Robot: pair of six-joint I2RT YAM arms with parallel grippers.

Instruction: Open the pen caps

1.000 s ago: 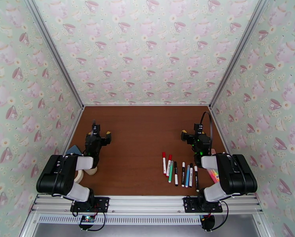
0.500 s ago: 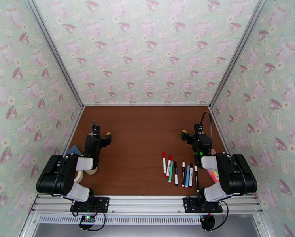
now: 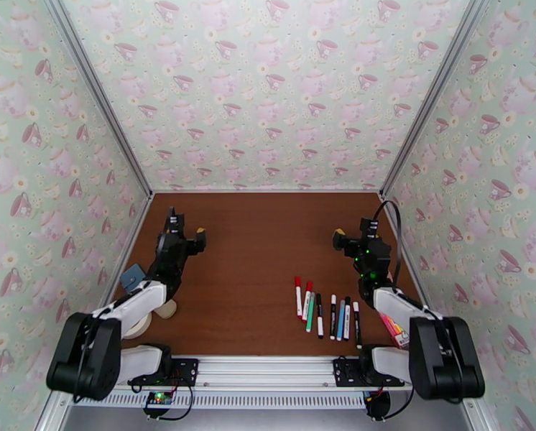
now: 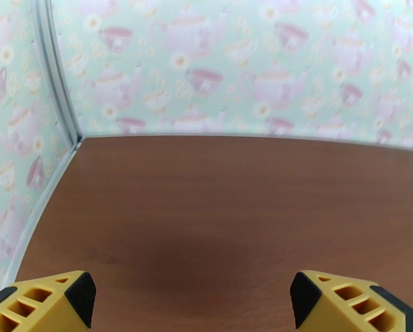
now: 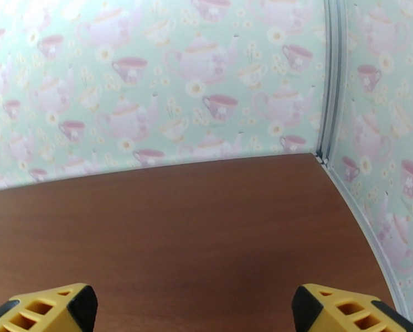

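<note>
- Brown wood-grain table (image 3: 253, 238) forms the floor of a booth walled in teapot-and-teacup wallpaper.
- The pens (image 3: 325, 310) lie in a loose row near the front edge of the table, right of centre. Their barrels run roughly front to back, side by side, some touching.
- The pen caps (image 3: 297, 281) sit on the far ends of the pens. Two at the left of the row are clearly red, and the other pens are green, black and blue.
- The left gripper (image 3: 186, 224) hovers over the left part of the table, well apart from the pens. In its wrist view its yellow, black-tipped fingertips (image 4: 46, 305) stand wide apart at the bottom corners, with only bare table between them, so it holds nothing.
- The right gripper (image 3: 354, 233) hangs over the right side of the table, beyond the far end of the pen row and apart from it. Its fingertips (image 5: 339, 308) are likewise spread wide over bare wood, with nothing in its grasp.
- A pink highlighter pack (image 3: 391, 326) lies just right of the pens, partly hidden under the right arm.
- A pale tape roll (image 3: 140, 326) and a blue object (image 3: 132, 276) lie beside the left arm, at the table's left edge.
</note>
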